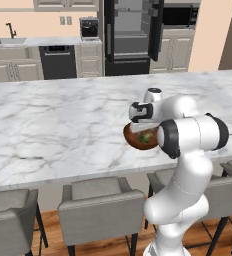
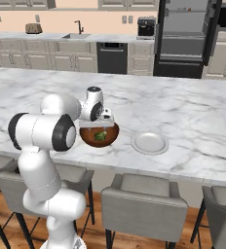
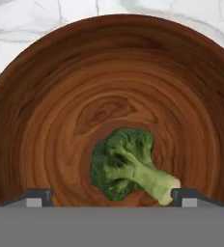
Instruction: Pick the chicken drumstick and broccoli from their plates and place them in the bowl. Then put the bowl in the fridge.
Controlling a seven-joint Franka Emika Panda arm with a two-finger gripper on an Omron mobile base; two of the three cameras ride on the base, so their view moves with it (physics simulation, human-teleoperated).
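The bowl (image 1: 138,141) is partly covered in the left base view by the arm's white elbow, and in the right base view its far rim is hidden behind the claw. In the hand view its lower part is hidden behind the claw. The claw (image 3: 113,197) is seen there as two finger tips and a wide grey band along the bottom. The broccoli (image 2: 101,136) is too small in the base views for its stalk to be made out. The fridge (image 1: 133,35) is cut off by the top edge.

we see green broccoli (image 3: 128,164) with a paler stalk inside the ringed reddish-brown bowl (image 3: 61,106), on grey-veined white marble counter (image 1: 63,120).
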